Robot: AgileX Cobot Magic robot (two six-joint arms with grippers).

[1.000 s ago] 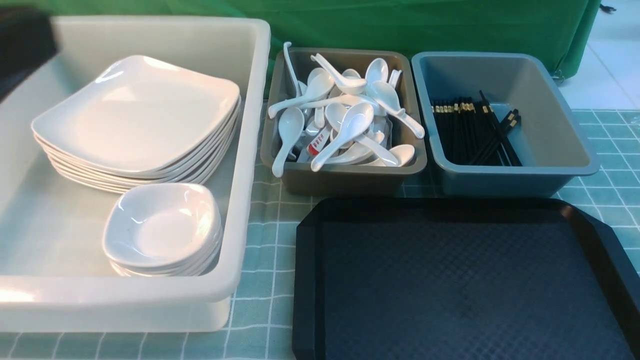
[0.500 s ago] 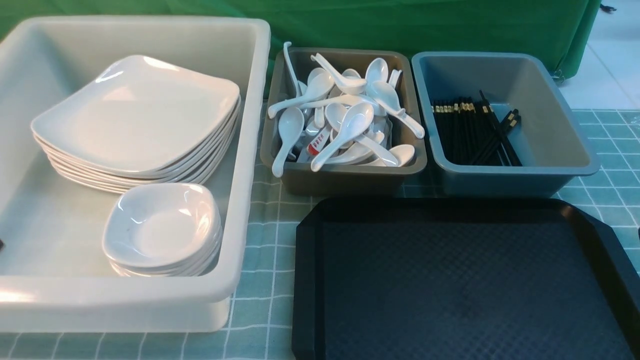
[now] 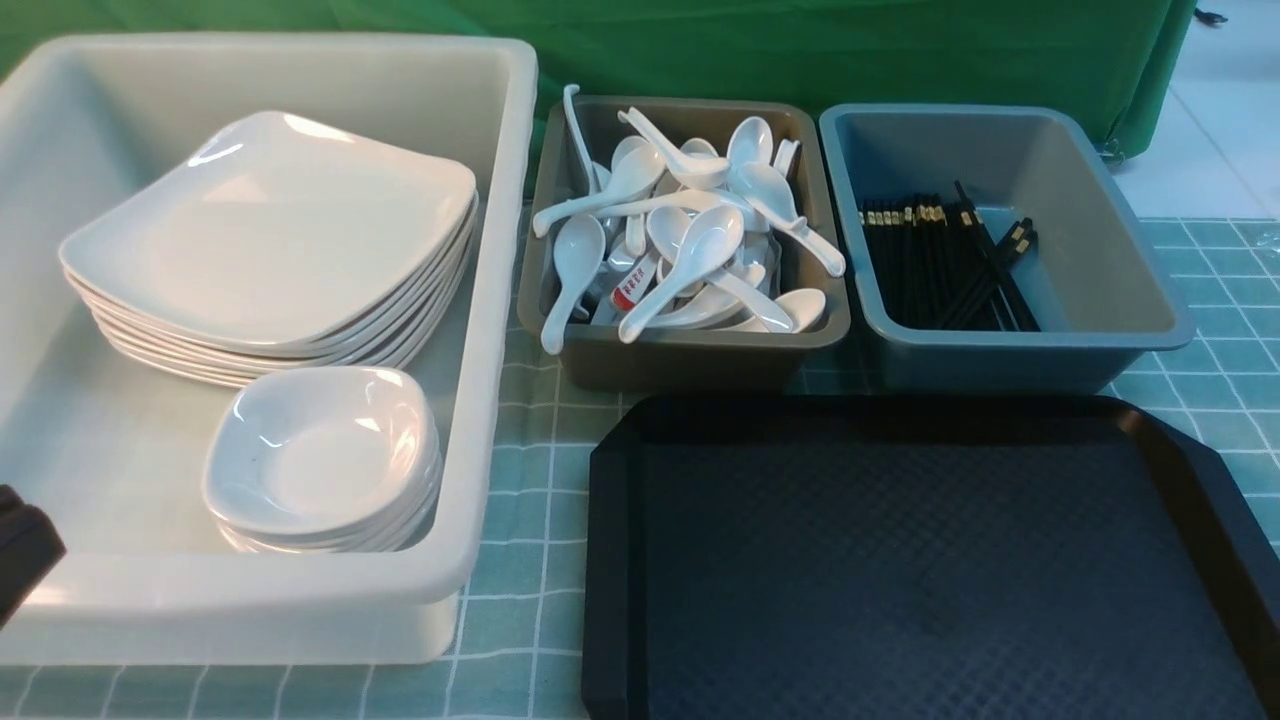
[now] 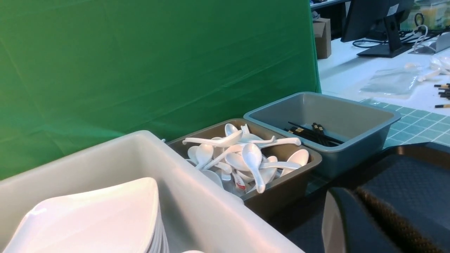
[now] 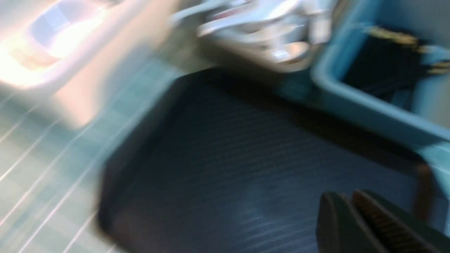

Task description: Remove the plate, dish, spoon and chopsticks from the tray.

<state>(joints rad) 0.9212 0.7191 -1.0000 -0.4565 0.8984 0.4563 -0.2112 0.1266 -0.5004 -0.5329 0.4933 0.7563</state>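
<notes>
A: What've we got in the containers?

B: We see a big white tub [image 3: 505,300] on the left w/ a stack of plates [image 3: 270,235] toward its far end and a smaller stack of dishes [image 3: 320,460] nearer us, beside the plates. The brown-grey bin [image 3: 690,350] in the middle is heaped w/ white soup spoons [image 3: 690,250], handles pointing every way, a couple poking over the rim. The blue-grey bin [image 3: 1100,300] on the right holds black chopsticks [image 3: 945,260] w/ gold tips, mostly lined up along its left half, a few lying crossed.

A: And the tray?

B: The tray [image 3: 920,560] sits in front of the two bins on the checked green cloth [image 3: 520,480]: black, clipped corners, raised rim, fine diamond texture. We see nothing on it.

A: Grippers?

B: The left gripper [image 4: 355,219] is clenched, jaws together, nothing held; in the front view only a dark bit shows by the tub's near left corner. The right gripper [image 5: 353,218] hangs over the tray, fingers nearly closed, empty; that view is v. blurred.
</notes>
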